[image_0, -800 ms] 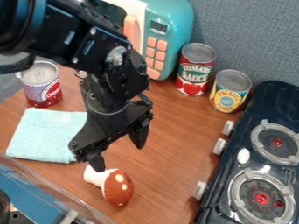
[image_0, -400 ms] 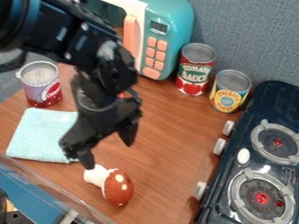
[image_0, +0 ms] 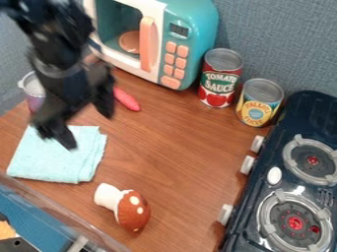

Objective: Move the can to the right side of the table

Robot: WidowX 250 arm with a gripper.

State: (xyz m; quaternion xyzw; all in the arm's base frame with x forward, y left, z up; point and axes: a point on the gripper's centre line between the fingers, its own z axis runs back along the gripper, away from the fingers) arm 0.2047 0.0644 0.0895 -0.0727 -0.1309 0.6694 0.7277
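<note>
Beyond the pale blue cloth [image_0: 56, 155], at its far left corner in the view, the purple-labelled can [image_0: 31, 86] stands upright, partly hidden behind me; I judge it the one to move. My gripper [image_0: 88, 130] hangs over the cloth's far edge, jaws spread wide, holding nothing. The can lies to their left, so I must go left and straddle its upright axis before carrying it rightward, well past the cloth.
</note>
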